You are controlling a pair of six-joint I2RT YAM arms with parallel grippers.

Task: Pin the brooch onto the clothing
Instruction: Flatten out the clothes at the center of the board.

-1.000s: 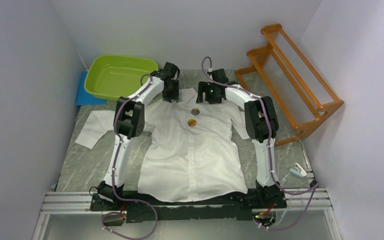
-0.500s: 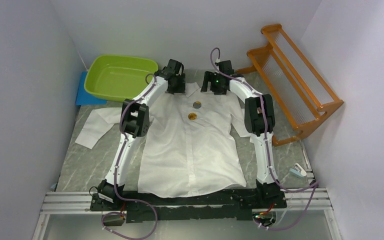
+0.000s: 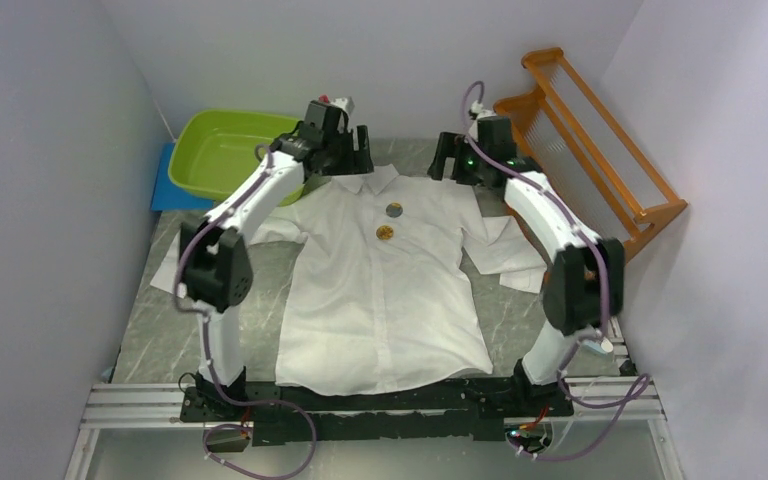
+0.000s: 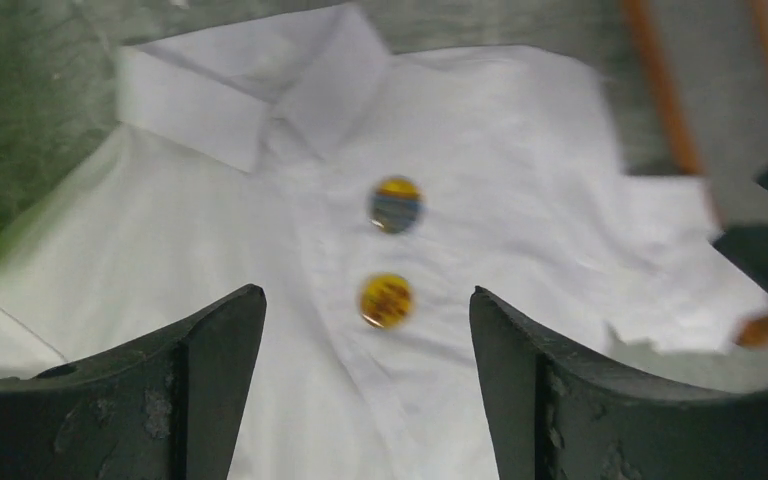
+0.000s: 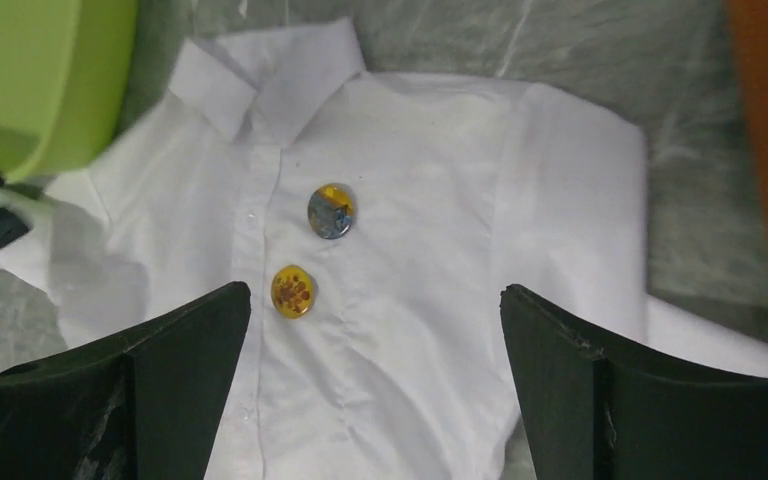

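The white long-sleeved shirt (image 3: 385, 290) lies flat on the table, collar at the far end. Two round brooches sit on its chest: a grey-blue one (image 3: 394, 210) and below it a yellow one (image 3: 385, 233). Both show in the left wrist view, grey-blue (image 4: 396, 204) and yellow (image 4: 386, 299), and in the right wrist view, grey-blue (image 5: 331, 211) and yellow (image 5: 292, 291). My left gripper (image 3: 338, 160) is open and empty, raised above the left shoulder by the collar (image 4: 260, 95). My right gripper (image 3: 457, 160) is open and empty, raised above the right shoulder.
A green basin (image 3: 230, 150) stands at the far left on a blue mat (image 3: 170, 190). An orange wooden rack (image 3: 590, 160) stands at the far right. A small white-and-blue object (image 3: 596, 343) lies at the near right edge.
Both arms have lifted and drawn apart toward the far end, away from the shirt's shoulders. The shirt now lies spread, with its right sleeve showing at the right.
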